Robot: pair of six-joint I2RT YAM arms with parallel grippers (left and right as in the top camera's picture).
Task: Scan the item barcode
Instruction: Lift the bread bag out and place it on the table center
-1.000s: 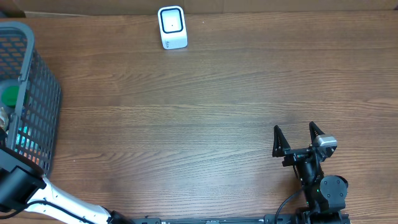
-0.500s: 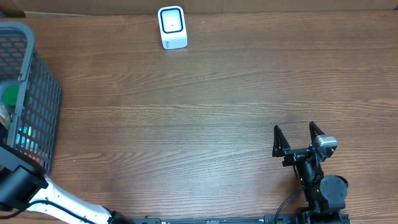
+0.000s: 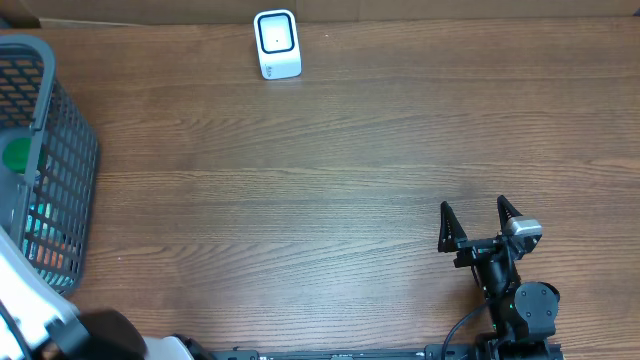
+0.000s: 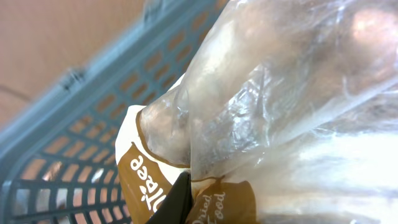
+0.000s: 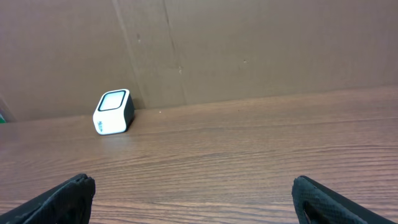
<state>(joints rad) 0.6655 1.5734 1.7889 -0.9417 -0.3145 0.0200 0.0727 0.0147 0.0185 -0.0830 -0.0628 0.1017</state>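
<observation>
Grey mesh basket (image 3: 62, 150) sits at the left edge of the wooden table (image 3: 300, 200). Close by the basket's wall, a clear bag (image 4: 280, 112) with a brown label fills the left wrist view, and the left gripper (image 4: 179, 198) pinches a fold of it. The white scanner (image 3: 277, 44) stands well right of the basket, at the far edge. Farthest from the basket, the right gripper (image 3: 480, 222) has its fingers spread wide

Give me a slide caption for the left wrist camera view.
Left gripper pinches a clear plastic food bag, with the mesh basket behind.
</observation>
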